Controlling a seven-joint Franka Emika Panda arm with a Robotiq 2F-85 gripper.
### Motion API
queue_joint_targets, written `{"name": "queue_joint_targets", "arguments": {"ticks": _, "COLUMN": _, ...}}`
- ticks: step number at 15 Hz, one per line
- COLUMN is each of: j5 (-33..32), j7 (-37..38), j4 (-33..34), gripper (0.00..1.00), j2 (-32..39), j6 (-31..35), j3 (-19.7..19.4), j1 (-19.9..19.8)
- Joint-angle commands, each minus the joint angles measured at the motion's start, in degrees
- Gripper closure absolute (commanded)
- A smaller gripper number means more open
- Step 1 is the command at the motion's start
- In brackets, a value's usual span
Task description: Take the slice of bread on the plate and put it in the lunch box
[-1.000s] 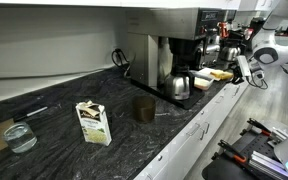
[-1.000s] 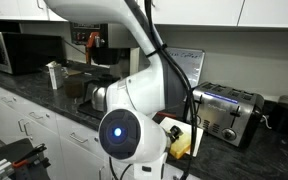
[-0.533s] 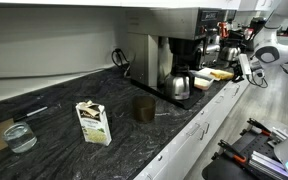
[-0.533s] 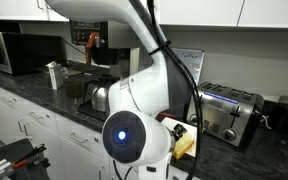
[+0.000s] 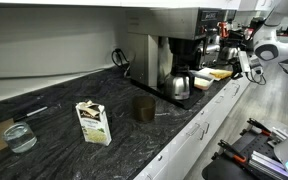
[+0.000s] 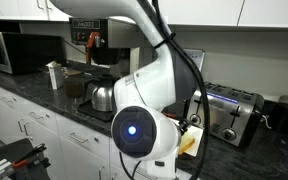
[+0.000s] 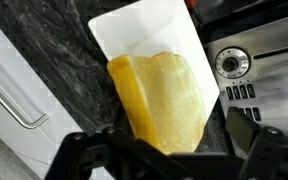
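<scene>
Overhead, the hand (image 7: 184,148) hangs open, slice of bread (image 7: 169,95) reaching the plate (image 7: 134,30) edge

- My pincer (image 7: 174,160) stood wide open near the slice of bread (image 7: 169,95).
- The bread lay on a white plate (image 7: 134,30) on the dark table (image 7: 44,50).
- A dial (image 7: 231,62) sat nearby.

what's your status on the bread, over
Tool open, over the plate. Slice of bread lying on the plate, not gripped. Nothing between tool and bread; toaster right beside the plate.
</scene>
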Motion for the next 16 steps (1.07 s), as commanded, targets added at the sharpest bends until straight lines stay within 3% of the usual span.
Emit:
{"name": "queue_joint_targets", "arguments": {"ticks": 1, "j5": -1.8, "j7": 0.7, "j4": 0.9, "gripper": 0.00, "j2": 1.0, "j6": -1.7, "j3": 1.4, "j1": -1.6}}
{"name": "queue_joint_targets", "arguments": {"ticks": 3, "j5": -2.1, "j7": 0.8, "j4": 0.8, "gripper": 0.00, "j2": 1.5, "j6": -1.9, "j3": 1.6, "j1": -1.6}}
{"name": "queue_joint_targets", "arguments": {"ticks": 4, "j5": -2.2, "j7": 0.8, "j4": 0.8, "gripper": 0.05, "j2": 1.7, "j6": -1.9, "j3": 1.7, "j1": -1.7}}
{"name": "queue_joint_targets", "arguments": {"ticks": 5, "j5": -2.3, "j7": 0.7, "j4": 0.9, "gripper": 0.28, "j2": 2.0, "j6": -2.1, "j3": 1.8, "j1": -1.7}}
{"name": "queue_joint_targets", "arguments": {"ticks": 7, "j5": -2.6, "j7": 0.7, "j4": 0.9, "gripper": 0.32, "j2": 2.0, "j6": -2.5, "j3": 1.6, "j1": -2.0}}
{"name": "queue_joint_targets", "arguments": {"ticks": 16, "j5": -3.8, "j7": 0.5, "j4": -1.0, "gripper": 0.92, "j2": 0.4, "j6": -2.9, "j3": 0.9, "j1": -3.5}}
